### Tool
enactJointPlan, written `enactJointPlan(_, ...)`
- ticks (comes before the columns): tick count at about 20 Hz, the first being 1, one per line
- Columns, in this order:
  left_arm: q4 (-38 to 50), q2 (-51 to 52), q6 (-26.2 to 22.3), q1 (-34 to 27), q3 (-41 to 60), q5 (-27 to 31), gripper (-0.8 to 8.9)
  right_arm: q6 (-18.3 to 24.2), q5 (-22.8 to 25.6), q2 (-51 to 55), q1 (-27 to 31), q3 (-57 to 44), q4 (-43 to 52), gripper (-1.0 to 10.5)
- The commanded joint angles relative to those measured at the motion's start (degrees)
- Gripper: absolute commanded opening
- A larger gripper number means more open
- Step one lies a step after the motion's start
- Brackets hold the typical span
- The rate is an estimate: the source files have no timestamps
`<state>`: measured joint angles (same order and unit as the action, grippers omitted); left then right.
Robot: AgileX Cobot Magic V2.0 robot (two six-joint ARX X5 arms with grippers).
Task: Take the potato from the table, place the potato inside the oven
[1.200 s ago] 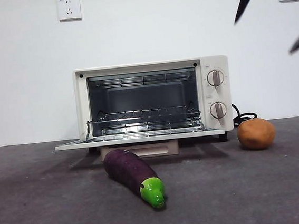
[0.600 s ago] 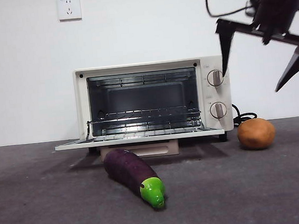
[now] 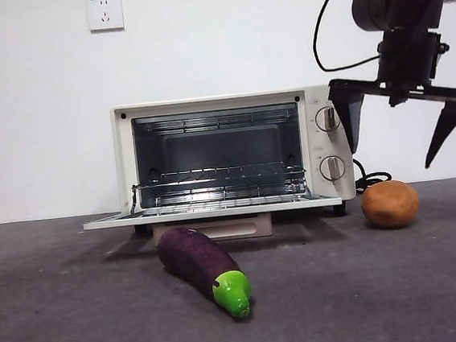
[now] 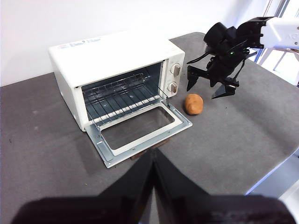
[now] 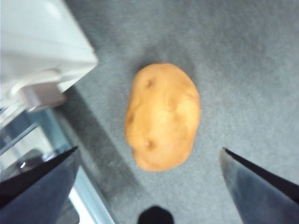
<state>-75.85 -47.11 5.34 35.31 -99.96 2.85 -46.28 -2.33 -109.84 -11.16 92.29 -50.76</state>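
My right gripper [image 3: 397, 134] hung in the air above the rounded, orange-brown, matte-skinned potato [image 3: 390, 204], its two black jaws spread wide and holding nothing. In my right wrist view the potato [image 5: 162, 116] lay between the two jaw tips, well clear of both. The potato rested on the flat, dark grey, mottled bench [image 3: 80, 314], just beside the knob end of the cream-white boxy toaster oven [image 3: 234, 152] and apart from it. In my left wrist view the potato [image 4: 193, 103] sat near the corner of the oven's lowered glass-window door [image 4: 140, 133].

The oven [image 4: 112, 60] stood with that door folded down flat and its wire rack [image 3: 222, 189] bare inside. Its two round knobs [image 3: 330, 143] faced the front, and a black cord [image 3: 372, 180] coiled behind the potato. A long, dark purple eggplant with a green tip [image 3: 205, 268] lay on the bench in front of the door.

My left gripper [image 4: 153, 186] waited high over the near side of the bench, its jaws pressed together and holding nothing. From there I saw my right gripper [image 4: 211, 85] poised just beyond the potato.
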Motion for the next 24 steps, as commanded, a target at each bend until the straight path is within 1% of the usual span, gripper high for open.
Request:
enactJointPlan(1,0.2,0.3,-1.5,0.1,0.3,0.2,-0.06,-1.8,0.3,-2.9,0.0,0.1,0.4,5.0)
enactJointPlan(4,0.2,0.3,-1.7,0.1,0.3,0.2,-0.06,-2.6,0.6,-4.6,0.0,0.1,1.0,5.0)
enactJointPlan(6,0.2,0.2,-1.7,0.1,0.3,0.2,-0.06,-3.2,2.9,-5.1,0.0,0.1,1.3,5.0)
enactJointPlan(8,0.2,0.2,-1.7,0.1,0.3,0.2,-0.06,-3.3,4.1,-5.6,0.0,0.1,1.9,5.0)
enactJointPlan(12,0.2,0.2,-2.0,0.1,0.3,0.3,-0.06,-3.7,4.3,-7.2,0.0,0.1,3.4,5.0)
enactJointPlan(16,0.2,0.2,-2.0,0.1,0.3,3.2,-0.06,-3.7,5.0,-8.1,0.0,0.1,4.4,5.0)
enactJointPlan(17,0.2,0.2,-2.0,0.1,0.3,3.4,-0.06,-3.7,5.2,-8.2,0.0,0.1,4.4,4.7)
enactJointPlan(18,0.2,0.2,-2.0,0.1,0.3,3.4,-0.06,-3.7,5.4,-8.3,0.0,0.1,4.4,4.2)
enactJointPlan(19,0.2,0.2,-2.0,0.1,0.3,3.4,-0.06,-3.7,5.4,-8.4,0.0,0.1,4.4,4.0)
enactJointPlan(24,0.2,0.2,-2.1,0.1,0.3,4.2,-0.06,-2.5,4.9,-10.8,-0.2,0.1,2.3,4.0)
